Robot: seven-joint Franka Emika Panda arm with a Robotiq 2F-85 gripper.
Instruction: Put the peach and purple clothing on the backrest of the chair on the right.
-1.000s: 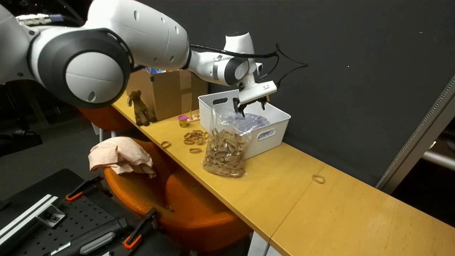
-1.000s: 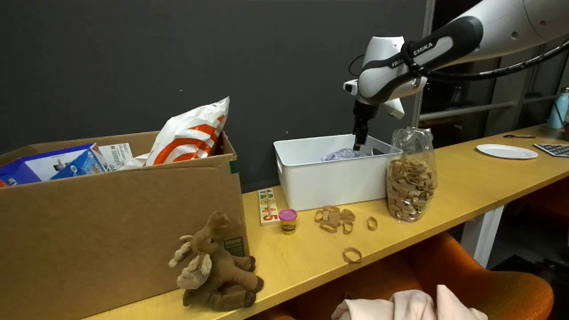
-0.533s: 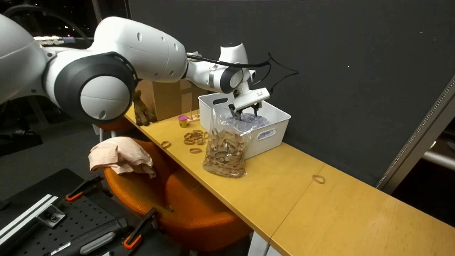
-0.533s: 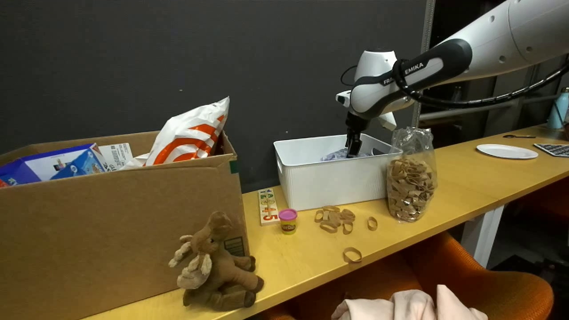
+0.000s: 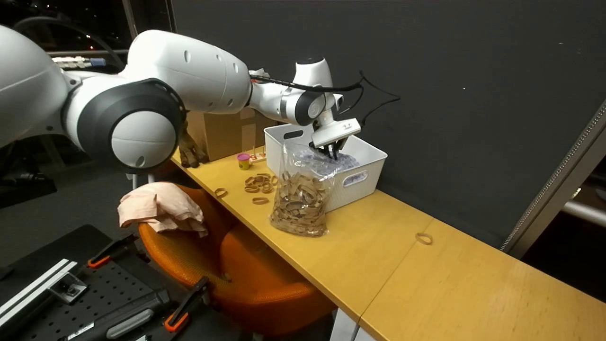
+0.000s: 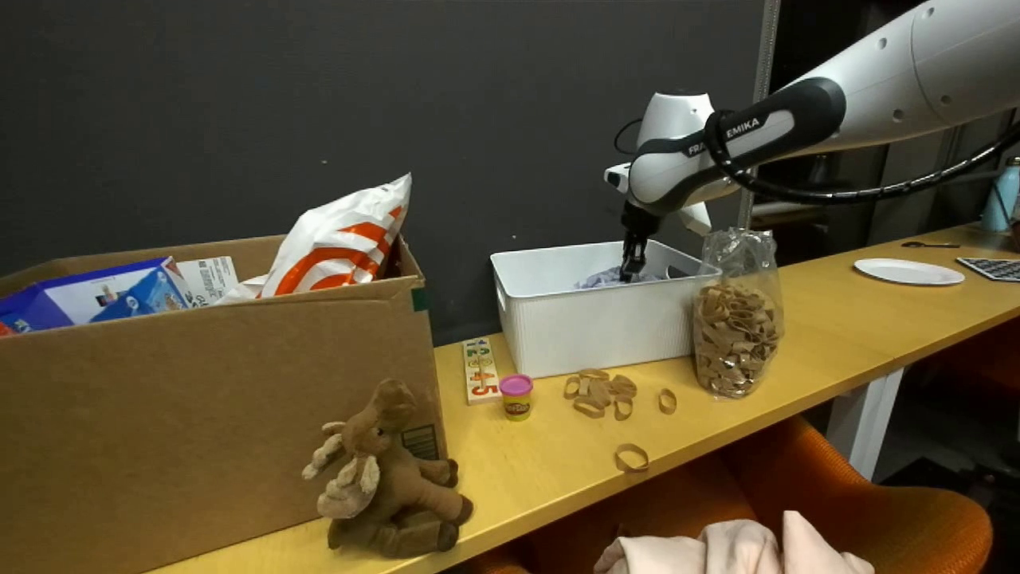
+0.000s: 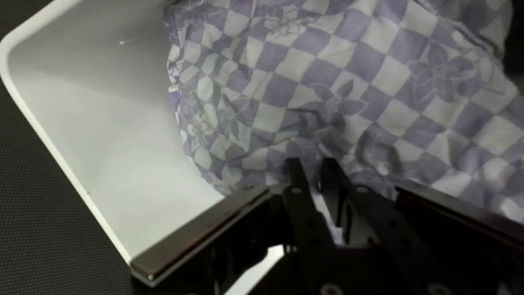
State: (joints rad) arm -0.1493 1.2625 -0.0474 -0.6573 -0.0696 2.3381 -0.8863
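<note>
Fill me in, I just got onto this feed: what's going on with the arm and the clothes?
The robot arm is over the white bin, its gripper reaching in at the purple and white checked cloth lying there. The fingers are close together, but whether they have hold of it I can't tell; it is not yet on a chair. The peach cloth is draped over the orange chair beside the table.
</note>
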